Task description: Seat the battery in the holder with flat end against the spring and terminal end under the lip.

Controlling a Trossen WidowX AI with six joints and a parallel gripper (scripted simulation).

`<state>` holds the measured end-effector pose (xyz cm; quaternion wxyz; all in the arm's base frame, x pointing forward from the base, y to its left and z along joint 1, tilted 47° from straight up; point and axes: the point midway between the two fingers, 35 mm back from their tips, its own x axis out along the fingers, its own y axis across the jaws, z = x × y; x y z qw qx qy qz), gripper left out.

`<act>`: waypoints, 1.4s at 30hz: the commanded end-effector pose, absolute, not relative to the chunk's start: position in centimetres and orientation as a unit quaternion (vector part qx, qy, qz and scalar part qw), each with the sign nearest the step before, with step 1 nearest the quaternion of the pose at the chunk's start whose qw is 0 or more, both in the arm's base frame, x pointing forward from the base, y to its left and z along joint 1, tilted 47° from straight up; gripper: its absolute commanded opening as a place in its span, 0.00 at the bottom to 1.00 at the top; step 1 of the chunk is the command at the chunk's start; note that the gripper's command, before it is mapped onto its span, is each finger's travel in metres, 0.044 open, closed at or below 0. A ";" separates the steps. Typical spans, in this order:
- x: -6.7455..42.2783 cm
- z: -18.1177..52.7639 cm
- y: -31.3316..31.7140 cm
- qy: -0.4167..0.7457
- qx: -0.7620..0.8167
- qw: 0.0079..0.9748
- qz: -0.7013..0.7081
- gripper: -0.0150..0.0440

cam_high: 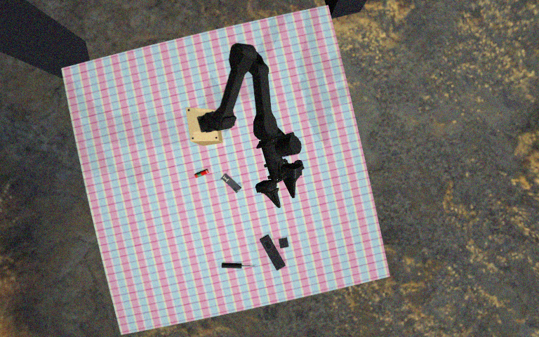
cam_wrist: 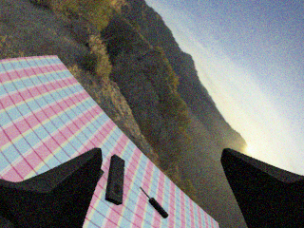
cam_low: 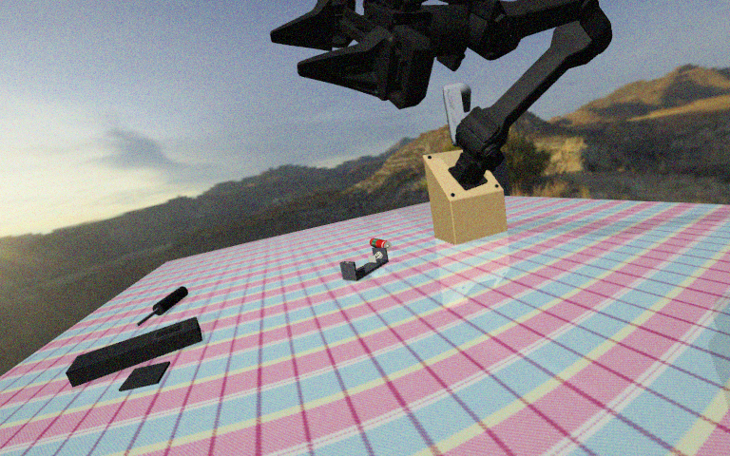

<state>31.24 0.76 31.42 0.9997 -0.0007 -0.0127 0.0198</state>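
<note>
A small red and green battery (cam_high: 201, 173) (cam_low: 379, 242) lies on its side on the checked cloth. A dark, empty battery holder (cam_high: 231, 182) (cam_low: 363, 265) sits on the cloth just beside it, apart from it. My gripper (cam_high: 285, 199) (cam_low: 293, 49) (cam_wrist: 163, 156) is open and empty. It hangs high above the cloth, to the right of the holder in the top view. The wrist view shows neither battery nor holder.
A tan block (cam_high: 198, 137) (cam_low: 468, 215) bears the arm's base. A long black bar (cam_high: 272, 251) (cam_low: 134, 351) (cam_wrist: 116, 179), a small black square (cam_high: 283, 242) (cam_low: 144, 375) and a black screwdriver (cam_high: 234, 265) (cam_low: 165, 303) (cam_wrist: 155, 204) lie near the cloth's front edge.
</note>
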 end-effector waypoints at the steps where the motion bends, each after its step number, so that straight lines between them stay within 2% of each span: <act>1: 31.4 31.1 0.7 -0.007 -0.008 1.000 0.019 0.89; 7: 34.6 20.7 -2.4 0.183 -0.213 0.958 0.049 0.63; 13: 34.3 12.1 -5.1 0.313 -0.330 0.879 0.140 0.63; 20: 31.8 4.4 -7.2 0.387 -0.388 0.790 0.276 0.63; 29: 26.2 -3.4 -7.8 0.375 -0.385 0.697 0.474 0.63; 38: 19.9 -8.0 -6.0 0.230 -0.332 0.673 0.620 0.63; 42: 19.2 -8.3 -5.7 0.206 -0.325 0.676 0.629 0.63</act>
